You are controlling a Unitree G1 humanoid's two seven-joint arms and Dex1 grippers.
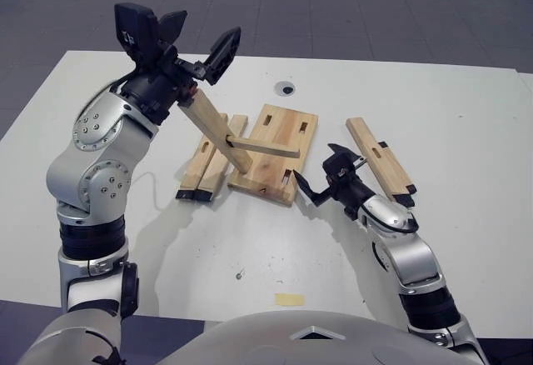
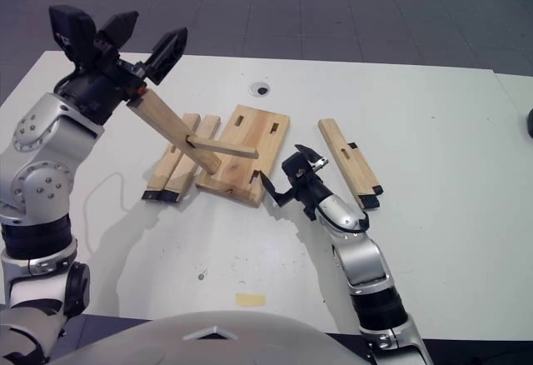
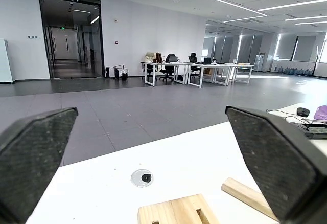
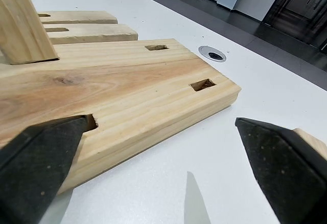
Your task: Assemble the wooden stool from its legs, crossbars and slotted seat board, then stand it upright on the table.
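Left gripper [image 1: 209, 27] is hanging wide open and empty above the tilted leg [image 1: 212, 127] resting on the seat board [image 1: 287, 127]; right gripper [image 1: 321, 171], likewise spread, is sitting beside the board, probably to brace it

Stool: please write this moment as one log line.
seat board flat on table | one leg with crossbar standing tilted on it | left gripper open at leg top | right gripper open at board edge

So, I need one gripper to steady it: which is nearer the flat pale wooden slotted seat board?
Right. The right gripper sits low, just off the seat board at its near right corner; the left gripper is raised high, off to its left.
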